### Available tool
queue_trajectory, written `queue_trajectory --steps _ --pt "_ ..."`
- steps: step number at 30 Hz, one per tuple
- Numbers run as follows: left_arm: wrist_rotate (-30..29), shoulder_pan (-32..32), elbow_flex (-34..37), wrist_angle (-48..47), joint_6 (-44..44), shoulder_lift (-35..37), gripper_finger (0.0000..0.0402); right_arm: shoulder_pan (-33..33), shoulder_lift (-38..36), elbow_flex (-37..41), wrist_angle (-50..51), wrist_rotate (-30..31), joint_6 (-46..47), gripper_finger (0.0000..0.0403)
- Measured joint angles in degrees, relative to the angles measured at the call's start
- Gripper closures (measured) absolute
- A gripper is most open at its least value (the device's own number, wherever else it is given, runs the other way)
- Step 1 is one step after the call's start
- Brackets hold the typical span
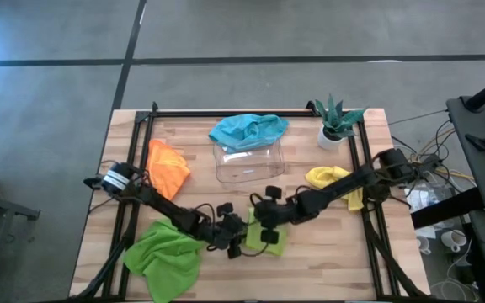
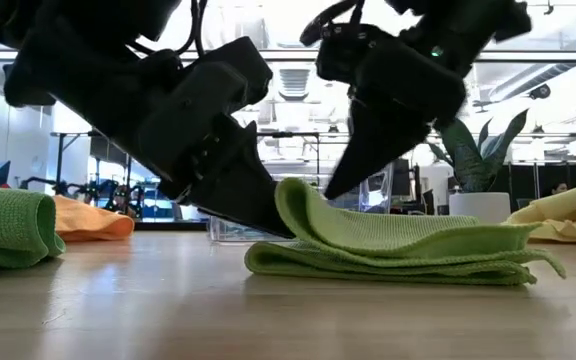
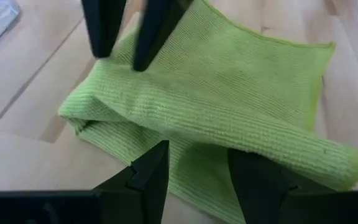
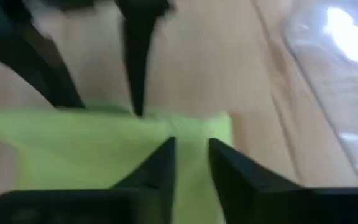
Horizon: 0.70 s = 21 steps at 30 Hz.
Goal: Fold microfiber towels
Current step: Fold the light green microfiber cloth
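Observation:
A lime green towel (image 1: 278,241) lies folded in several layers on the wooden table, near its front middle. Its top fold (image 2: 293,200) bulges up at the left end. My left gripper (image 3: 197,149) stands open at that end, slanting down from the table's left, with cloth showing in the gap between its fingers. My right gripper (image 4: 192,142) is open by a narrow gap and hovers over the towel's far side (image 3: 166,74), fingers pointing down with nothing between them. My left gripper's fingertips (image 2: 268,215) reach the raised fold at the towel's left end. The fingers stand apart, and I cannot tell whether they touch the cloth. The towel rests on the table.
A second lime green towel (image 1: 167,259) lies crumpled at the front left and an orange one (image 1: 168,167) behind it. A teal towel (image 1: 247,130) drapes over the clear tray (image 1: 251,168). At the right are a yellow towel (image 1: 331,178) and a potted plant (image 1: 337,124).

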<state>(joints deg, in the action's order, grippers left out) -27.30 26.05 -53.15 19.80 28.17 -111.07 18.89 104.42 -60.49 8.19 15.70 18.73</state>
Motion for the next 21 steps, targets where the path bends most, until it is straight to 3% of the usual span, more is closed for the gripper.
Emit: queue_trajectory --steps 2,5,9,14,21 --pt "0.04 0.04 -0.01 0.04 0.01 -0.66 0.0253 -0.56 0.13 1.69 -6.58 -2.9 -0.74 0.0375" --pt "0.27 -0.05 0.03 0.04 0.03 -1.36 0.0253 -1.58 1.19 3.39 -11.5 -4.35 -0.85 0.039" --pt "1.14 -0.05 -0.21 0.48 0.52 -2.23 0.0253 -4.31 3.82 4.39 -11.38 -3.45 0.82 0.0394" --pt "1.82 0.19 -0.37 1.75 2.26 -3.52 0.0253 -6.49 6.98 3.19 -11.98 2.69 0.95 0.0394" --pt "1.71 0.45 -0.34 1.59 2.9 -4.0 0.0253 -5.35 3.39 1.85 -9.33 1.33 -1.01 0.0394"
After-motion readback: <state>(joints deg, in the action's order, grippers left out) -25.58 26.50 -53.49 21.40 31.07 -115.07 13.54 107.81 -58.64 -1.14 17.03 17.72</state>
